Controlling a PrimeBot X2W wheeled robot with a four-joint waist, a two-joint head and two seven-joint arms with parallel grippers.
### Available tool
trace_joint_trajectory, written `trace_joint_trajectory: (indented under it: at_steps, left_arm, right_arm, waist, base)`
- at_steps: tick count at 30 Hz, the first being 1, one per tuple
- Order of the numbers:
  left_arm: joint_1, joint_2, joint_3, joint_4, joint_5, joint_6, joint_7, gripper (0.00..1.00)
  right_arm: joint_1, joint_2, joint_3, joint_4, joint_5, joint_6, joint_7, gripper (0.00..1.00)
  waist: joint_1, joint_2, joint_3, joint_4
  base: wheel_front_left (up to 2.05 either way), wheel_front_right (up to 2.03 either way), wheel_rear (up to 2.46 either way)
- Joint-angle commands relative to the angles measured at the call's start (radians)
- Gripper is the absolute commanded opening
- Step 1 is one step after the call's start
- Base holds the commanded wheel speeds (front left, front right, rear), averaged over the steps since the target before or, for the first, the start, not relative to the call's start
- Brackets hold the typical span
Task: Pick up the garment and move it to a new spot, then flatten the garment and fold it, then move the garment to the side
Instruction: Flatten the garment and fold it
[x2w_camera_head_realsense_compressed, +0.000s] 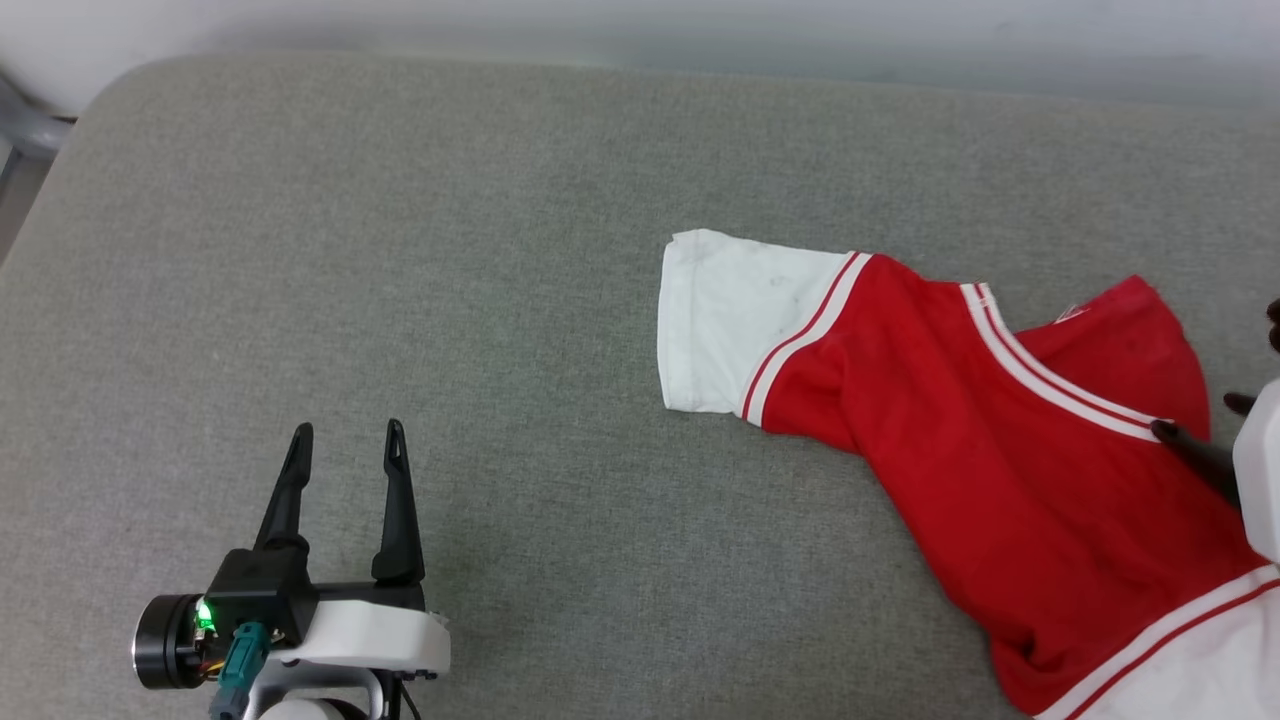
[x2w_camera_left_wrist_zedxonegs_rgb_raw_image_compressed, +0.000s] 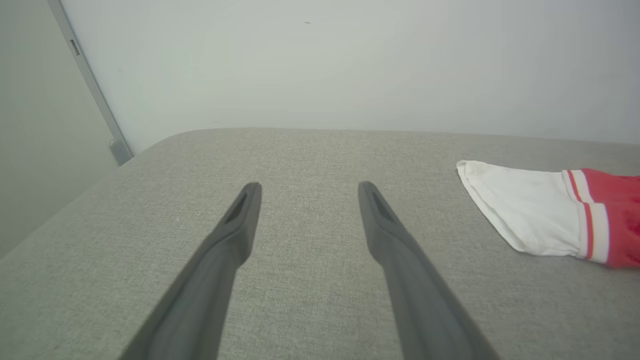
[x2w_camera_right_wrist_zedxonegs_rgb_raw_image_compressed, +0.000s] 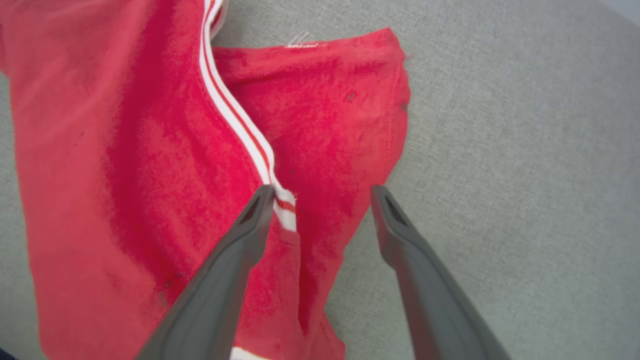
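Roughly diagonal: the garment lies on the right part of the grey padded surface. In the head view its long axis runs from upper left to lower right, where the frame edge cuts it off. One white short sleeve points to the upper left and lies flat and spread. A second white sleeve shows at the lower right corner. The body is red, bunched and creased, not flattened. Red-and-white stripe trim marks both sleeve seams, and a striped band crosses the upper part. The red flap beyond the band is folded over. A few small dark specks show on the upper sleeve.

The right gripper has its fingers spread, nothing pinched. One fingertip is at the striped band, the other is over the garment's red edge by the grey surface. I cannot tell if they touch the cloth. In the head view the right gripper comes in from the right edge.

The left gripper is at the lower left, fingers apart and empty, over bare grey surface and well apart from the garment. Its wrist view shows the left gripper with the garment's white sleeve off to the right, and a pale wall behind.
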Motion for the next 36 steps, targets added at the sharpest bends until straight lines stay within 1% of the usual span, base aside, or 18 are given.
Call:
trace_joint_trajectory:
  at_steps: [1, 10, 14, 16, 20, 21, 22, 24, 27, 29, 31, 36]
  left_arm:
    - [-0.018, -0.001, -0.004, 0.001, -0.003, -0.003, -0.003, 1.00]
    - [-0.071, -0.001, -0.031, 0.010, -0.019, -0.005, -0.003, 1.00]
    - [-0.084, 0.000, -0.038, 0.014, -0.026, -0.001, -0.003, 1.00]
    - [-0.084, -0.001, -0.038, 0.017, -0.026, 0.001, -0.003, 1.00]
    - [-0.083, -0.001, -0.033, 0.020, -0.026, 0.000, -0.003, 1.00]
    - [-0.083, -0.001, -0.029, 0.021, -0.026, 0.001, -0.003, 1.00]
    - [-0.082, -0.001, -0.027, 0.022, -0.024, 0.002, -0.003, 1.00]
    - [-0.080, -0.001, -0.023, 0.027, -0.020, 0.000, -0.003, 1.00]
    - [-0.077, -0.001, -0.015, 0.031, -0.012, -0.006, -0.003, 1.00]
    - [-0.067, 0.000, -0.007, 0.034, -0.007, -0.009, -0.003, 1.00]
    - [-0.054, 0.000, 0.000, 0.034, -0.002, -0.009, -0.003, 1.00]
    - [-0.014, 0.000, 0.014, 0.029, 0.006, -0.009, -0.003, 1.00]
  right_arm:
    - [-0.038, 0.000, 0.014, 0.031, -0.015, -0.001, -0.009, 1.00]
    - [-0.221, 0.034, 0.070, 0.298, -0.111, -0.001, -0.018, 1.00]
    - [-0.226, 0.070, 0.118, 0.405, -0.120, -0.001, 0.017, 1.00]
    - [-0.204, 0.084, 0.156, 0.451, -0.109, 0.000, 0.057, 1.00]
    - [-0.173, 0.092, 0.209, 0.490, -0.077, 0.003, 0.098, 1.00]
    - [-0.176, 0.092, 0.214, 0.486, -0.074, 0.005, 0.080, 0.39]
    - [-0.184, 0.095, 0.211, 0.483, -0.068, 0.005, 0.057, 0.00]
    - [-0.207, 0.096, 0.204, 0.473, -0.059, 0.004, 0.010, 0.00]
    - [-0.253, 0.091, 0.177, 0.428, -0.030, 0.000, -0.094, 0.00]
    - [-0.268, 0.085, 0.176, 0.380, -0.017, 0.001, -0.162, 0.00]
    - [-0.263, 0.065, 0.177, 0.333, 0.000, -0.001, -0.214, 0.00]
    - [-0.215, 0.029, 0.172, 0.169, 0.033, -0.001, -0.304, 0.00]
  waist:
    - [-0.0001, 0.0000, 0.029, 0.016]
    - [-0.0001, 0.0000, 0.110, 0.065]
    - [-0.0001, 0.0000, 0.129, 0.079]
    - [-0.0001, 0.0000, 0.132, 0.082]
    - [-0.0001, 0.0000, 0.131, 0.081]
    - [-0.0001, 0.0000, 0.129, 0.078]
    - [-0.0001, 0.0000, 0.126, 0.074]
    - [-0.0001, 0.0000, 0.113, 0.067]
    - [-0.0001, 0.0000, 0.084, 0.057]
    - [-0.0001, 0.0000, 0.055, 0.050]
    - [-0.0001, 0.0000, 0.026, 0.043]
    - [-0.0001, 0.0000, -0.032, 0.021]
  base:
    - [0.00, 0.00, 0.00]
    - [0.00, 0.00, 0.00]
    - [0.00, 0.00, 0.00]
    - [0.00, 0.00, 0.00]
    - [0.00, 0.00, 0.00]
    - [0.00, 0.00, 0.00]
    - [0.00, 0.00, 0.00]
    - [0.00, 0.00, 0.00]
    - [0.00, 0.00, 0.00]
    - [0.00, 0.00, 0.00]
    - [0.00, 0.00, 0.00]
    - [0.00, 0.00, 0.00]
